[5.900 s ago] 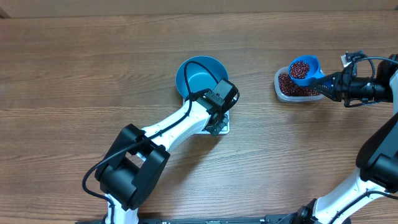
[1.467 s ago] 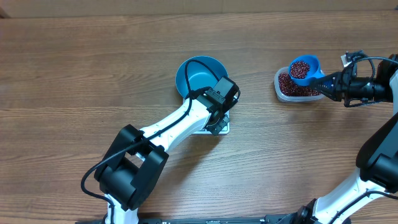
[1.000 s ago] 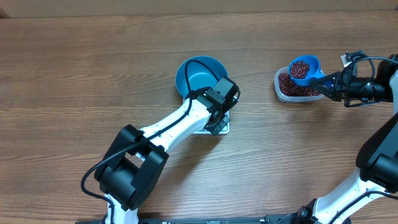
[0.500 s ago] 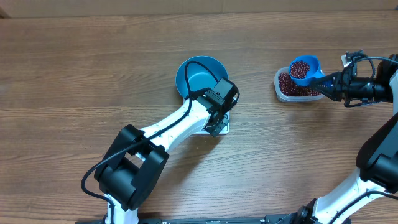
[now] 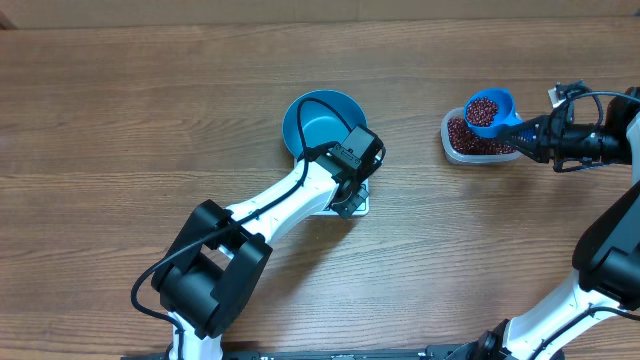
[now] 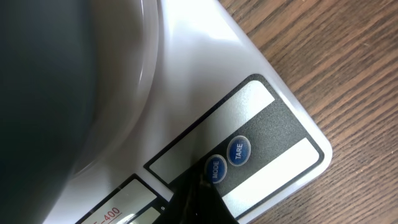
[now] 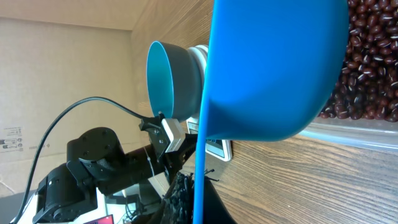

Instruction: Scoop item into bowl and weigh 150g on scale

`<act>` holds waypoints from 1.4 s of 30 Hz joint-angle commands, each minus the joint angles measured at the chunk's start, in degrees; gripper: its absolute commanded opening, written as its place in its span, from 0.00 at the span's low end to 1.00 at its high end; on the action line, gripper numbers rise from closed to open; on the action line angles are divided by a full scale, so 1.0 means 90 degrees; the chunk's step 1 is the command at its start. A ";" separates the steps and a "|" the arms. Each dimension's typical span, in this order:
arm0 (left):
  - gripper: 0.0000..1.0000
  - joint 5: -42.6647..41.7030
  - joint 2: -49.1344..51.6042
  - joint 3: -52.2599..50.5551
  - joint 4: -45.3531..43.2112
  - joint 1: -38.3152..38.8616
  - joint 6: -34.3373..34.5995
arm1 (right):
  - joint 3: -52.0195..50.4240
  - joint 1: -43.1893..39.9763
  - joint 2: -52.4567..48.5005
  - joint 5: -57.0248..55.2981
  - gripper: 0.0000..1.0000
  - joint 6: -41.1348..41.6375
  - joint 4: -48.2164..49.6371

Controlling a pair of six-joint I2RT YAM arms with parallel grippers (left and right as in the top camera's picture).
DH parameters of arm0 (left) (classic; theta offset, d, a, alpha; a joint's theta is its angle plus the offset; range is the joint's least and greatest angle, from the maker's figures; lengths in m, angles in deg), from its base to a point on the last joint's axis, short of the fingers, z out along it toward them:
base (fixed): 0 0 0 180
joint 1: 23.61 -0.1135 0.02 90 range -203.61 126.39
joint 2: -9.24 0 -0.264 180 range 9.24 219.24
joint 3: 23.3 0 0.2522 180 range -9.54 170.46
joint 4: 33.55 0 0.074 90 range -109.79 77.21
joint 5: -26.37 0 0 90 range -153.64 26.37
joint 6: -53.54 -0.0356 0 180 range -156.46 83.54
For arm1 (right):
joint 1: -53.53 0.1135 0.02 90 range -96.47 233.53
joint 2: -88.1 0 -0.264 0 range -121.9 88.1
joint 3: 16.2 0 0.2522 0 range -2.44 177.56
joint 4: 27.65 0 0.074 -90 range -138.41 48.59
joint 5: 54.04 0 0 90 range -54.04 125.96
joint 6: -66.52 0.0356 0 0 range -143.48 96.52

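Now the bowl (image 5: 315,125) sits on the scale (image 6: 205,74), ready for weighing. The left gripper (image 6: 198,186), pressed together, touches the scale by the MODE button (image 6: 216,169), right beside the bowl. The right gripper (image 5: 535,137) pinches the scoop (image 5: 497,100) handle and keeps its beans (image 5: 483,112) level above the tub (image 5: 455,148), well apart from the bowl.

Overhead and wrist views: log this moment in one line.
left gripper: shut, tip at MODE button on scale | bowl: on scale, looks empty | right gripper: shut on scoop, partly full of beans, over tub
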 commanded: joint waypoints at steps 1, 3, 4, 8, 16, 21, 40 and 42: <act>0.04 0.0053 -0.0058 -0.0066 -0.0051 -0.0024 -0.0100 | -0.0034 -0.0012 -0.0022 0.0104 0.04 -0.0032 0.0007; 0.04 0.0053 -0.0058 -0.0097 -0.0056 -0.0027 -0.0100 | -0.0034 -0.0012 -0.0022 0.0104 0.04 -0.0032 0.0007; 0.04 0.0053 -0.0058 -0.0121 -0.0056 -0.0024 -0.0100 | -0.0034 -0.0012 -0.0022 0.0104 0.04 -0.0034 0.0007; 0.04 0.0053 -0.0058 -0.0236 -0.0083 -0.0024 -0.0100 | -0.0034 -0.0012 -0.0022 0.0104 0.04 -0.0032 0.0005; 0.04 0.0058 -0.0058 -0.0250 -0.0192 -0.0024 -0.0097 | -0.0034 -0.0012 -0.0022 0.0104 0.04 -0.0032 0.0000; 0.04 0.0226 -0.0058 -0.0250 -0.0197 -0.0027 -0.0051 | -0.0034 -0.0012 -0.0022 0.0104 0.04 -0.0034 -0.0015; 0.04 0.0267 -0.0058 -0.0250 -0.0189 -0.0024 -0.0053 | -0.0034 -0.0012 -0.0022 0.0104 0.04 -0.0034 -0.0017; 0.04 0.0267 -0.0058 -0.0250 -0.0192 -0.0024 -0.0053 | -0.0034 -0.0012 -0.0022 0.0104 0.04 -0.0032 -0.0017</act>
